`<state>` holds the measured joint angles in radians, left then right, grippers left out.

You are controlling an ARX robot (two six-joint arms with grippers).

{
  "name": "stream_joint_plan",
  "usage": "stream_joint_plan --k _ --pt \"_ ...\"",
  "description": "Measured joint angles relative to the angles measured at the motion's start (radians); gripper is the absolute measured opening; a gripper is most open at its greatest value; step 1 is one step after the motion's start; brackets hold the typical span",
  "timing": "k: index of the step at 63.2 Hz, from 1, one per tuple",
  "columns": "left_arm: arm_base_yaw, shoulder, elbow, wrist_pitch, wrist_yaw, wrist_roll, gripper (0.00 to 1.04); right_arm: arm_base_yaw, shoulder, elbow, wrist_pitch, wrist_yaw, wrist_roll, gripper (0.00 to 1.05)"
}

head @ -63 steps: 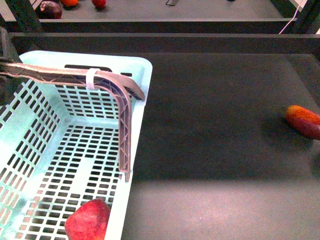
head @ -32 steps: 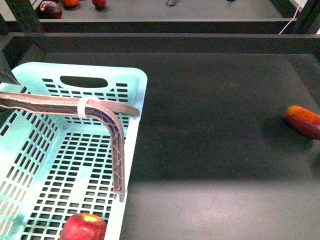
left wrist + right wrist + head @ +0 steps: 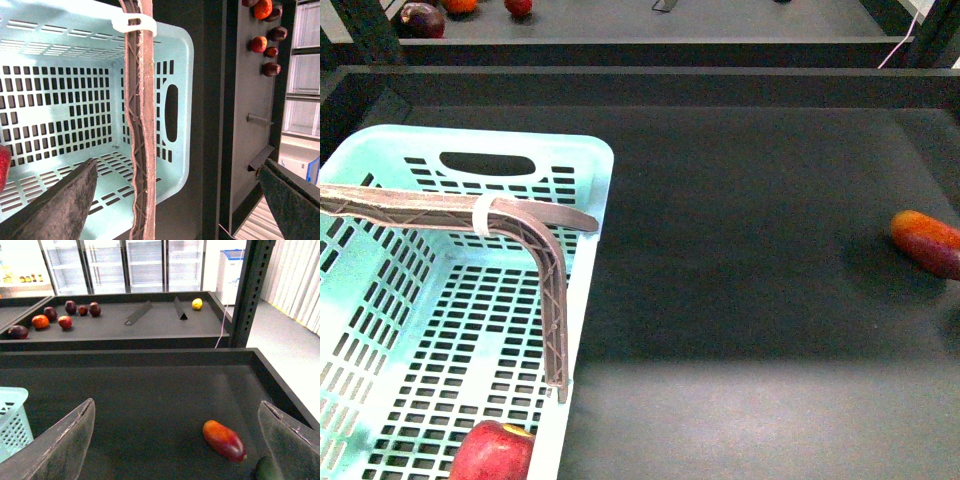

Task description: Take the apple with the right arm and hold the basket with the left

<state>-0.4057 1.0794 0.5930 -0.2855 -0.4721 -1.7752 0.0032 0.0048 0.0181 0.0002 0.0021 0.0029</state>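
Observation:
The aqua basket [image 3: 582, 300] stands at the left of the dark table, its brown lattice handle [image 3: 520, 215] lying across the top. The red apple [image 3: 492, 452] lies inside on the basket floor at the near edge. In the left wrist view the basket [image 3: 75, 100] fills the left of the picture and the apple shows as a red sliver [image 3: 2, 167]. My left gripper [image 3: 175, 200] is open over the basket's far end, with the handle [image 3: 140, 125] running between its fingers, untouched. My right gripper [image 3: 175, 440] is open and empty above the table. Neither gripper shows in the front view.
An elongated orange-red fruit [image 3: 927, 243] lies at the table's right, also in the right wrist view [image 3: 224, 440], with a dark green thing [image 3: 267, 470] beside it. A raised rim [image 3: 640, 85] bounds the table's back. A rear shelf [image 3: 125, 322] holds several fruits.
The basket has dropped and levelled, its far wall now facing the camera. The dark left arm has left the front view. The apple has rolled a little within the basket.

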Motion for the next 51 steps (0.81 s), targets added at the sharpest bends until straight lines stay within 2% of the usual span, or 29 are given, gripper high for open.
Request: stream_joint_plan --k 7,10,12,14,15,16,18,21,22,25,28,39,51 --pt "0.000 -0.001 -0.002 0.010 0.004 0.022 0.98 0.000 0.000 0.000 0.000 0.000 0.000 0.96" --pt "0.017 -0.022 -0.083 0.251 0.067 0.187 0.90 0.000 0.000 0.000 0.000 0.000 0.000 0.96" --pt "0.033 -0.047 -0.173 0.481 0.114 0.392 0.82 0.000 0.000 0.000 0.000 0.000 0.000 0.96" --pt "0.048 -0.068 -0.234 0.627 0.136 0.561 0.77 0.000 0.000 0.000 0.000 0.000 0.000 0.96" --pt "0.058 -0.080 -0.269 0.710 0.148 0.701 0.73 0.000 0.000 0.000 0.000 0.000 0.000 0.96" --pt "0.063 -0.088 -0.286 0.748 0.154 0.733 0.72 0.000 0.000 0.000 0.000 0.001 0.000 0.96" --pt "0.086 -0.116 -0.337 0.869 0.169 0.951 0.64 0.000 0.000 0.000 0.000 0.001 0.000 0.96" --pt "0.113 -0.154 -0.372 0.955 0.191 1.219 0.55 0.000 0.000 0.000 0.000 0.001 0.000 0.96" --pt "0.118 -0.163 -0.377 0.961 0.195 1.241 0.54 0.000 0.000 0.000 0.000 0.000 0.000 0.96" --pt "0.146 -0.209 -0.401 0.968 0.221 1.474 0.43 0.000 0.000 0.000 0.000 0.000 0.000 0.96" --pt "0.168 -0.239 -0.424 0.960 0.242 1.575 0.34 0.000 0.000 0.000 0.000 0.000 0.000 0.96" --pt "0.232 -0.344 -0.484 0.904 0.310 1.727 0.03 0.000 0.000 0.000 0.000 0.000 0.000 0.96" --pt "0.287 -0.461 -0.526 0.829 0.357 1.756 0.03 0.000 0.000 0.000 0.000 0.000 0.000 0.96"
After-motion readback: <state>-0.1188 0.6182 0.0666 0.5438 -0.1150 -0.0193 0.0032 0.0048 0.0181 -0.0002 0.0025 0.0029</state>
